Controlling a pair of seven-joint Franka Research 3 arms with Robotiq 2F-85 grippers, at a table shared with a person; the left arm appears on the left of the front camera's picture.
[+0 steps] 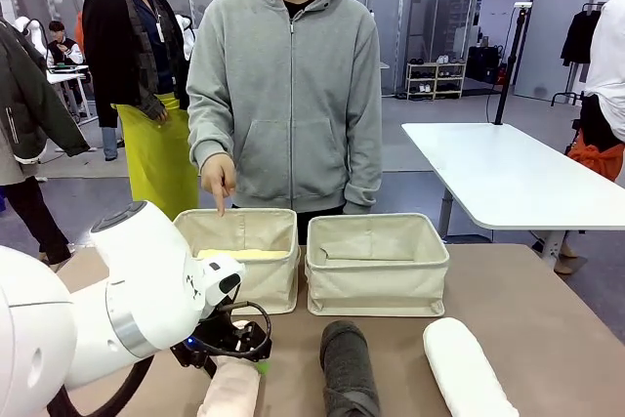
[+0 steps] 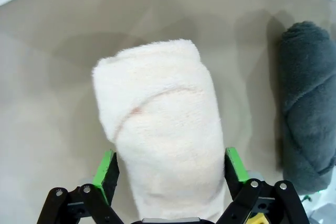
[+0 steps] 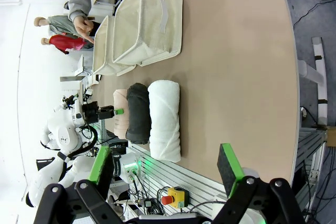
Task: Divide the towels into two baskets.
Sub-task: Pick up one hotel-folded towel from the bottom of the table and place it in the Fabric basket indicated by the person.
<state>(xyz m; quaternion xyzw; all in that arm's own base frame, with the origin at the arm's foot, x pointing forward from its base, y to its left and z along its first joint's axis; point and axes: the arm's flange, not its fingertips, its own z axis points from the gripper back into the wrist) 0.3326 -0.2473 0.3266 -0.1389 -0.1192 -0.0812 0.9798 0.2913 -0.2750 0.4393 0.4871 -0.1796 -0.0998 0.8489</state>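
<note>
Four rolled terry towels in view, three loose on the brown surface (image 1: 547, 300), one already binned. At 12 o'clock of the front view, two matching cream-beige canvas baskets side by side: left basket (image 1: 269, 285) with the pale yellow towel (image 1: 244, 254) lying inside, right basket (image 1: 376, 285) just beside it at its 3 o'clock. At 7 o'clock, cream towel (image 1: 231, 393) lying under the white left arm (image 1: 117, 314); at 6 o'clock, dark grey towel (image 1: 349, 370); at 5 o'clock, white towel (image 1: 467, 370). Left jaws spread apart, straddling the cream towel, one green pad (image 2: 107, 167) on each flank, just beside the terry; cannot tell whether touching, and not clamped. Dark grey towel at 3 o'clock in the left wrist view. Right jaws also wide apart, holding nothing, raised well above the surface. Over the far rim of the left basket, person's hand (image 1: 219, 181), index finger pointing down at it.
</note>
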